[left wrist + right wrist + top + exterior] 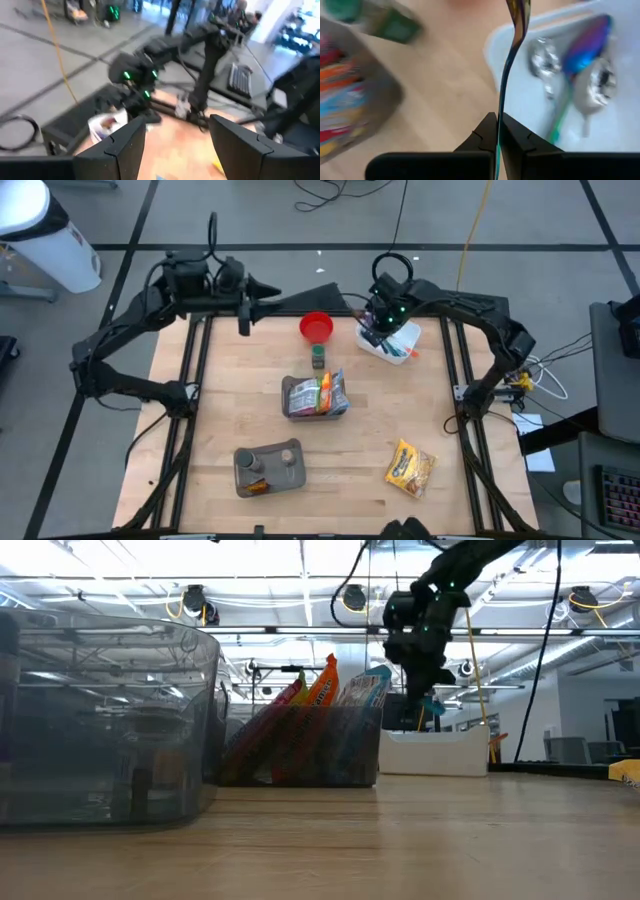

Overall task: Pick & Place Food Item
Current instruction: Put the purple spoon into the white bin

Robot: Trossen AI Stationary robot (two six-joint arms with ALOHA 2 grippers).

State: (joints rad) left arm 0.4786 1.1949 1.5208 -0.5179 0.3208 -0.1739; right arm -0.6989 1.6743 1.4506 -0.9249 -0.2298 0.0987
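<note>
My right gripper [384, 322] hangs over the near-left corner of a white tray [398, 343] at the table's far side, shut on a thin rainbow-coloured metal utensil [509, 65]. More utensils [580, 65] lie in the tray. My left gripper [254, 304] stands open in the air at the far left, pointing level toward the right arm, with nothing between its fingers [125, 147]. A yellow snack bag [410, 468] lies flat near the table's right front. Snack packets [325, 392] stand in a grey bin [296, 398] at the middle. My right gripper pinches the utensil's slim handle [498, 117] between its two fingers. The fingers slant down from above, and the handle runs on past their tips along them. The utensil is clear of the table; its far end [519, 12] reaches over the tray's edge.
A red bowl [316, 326] and a small green can [318, 357] stand just left of the tray. A grey organiser [268, 468] with small items sits near the front left. Bare wood [220, 395] lies left of the bin.
</note>
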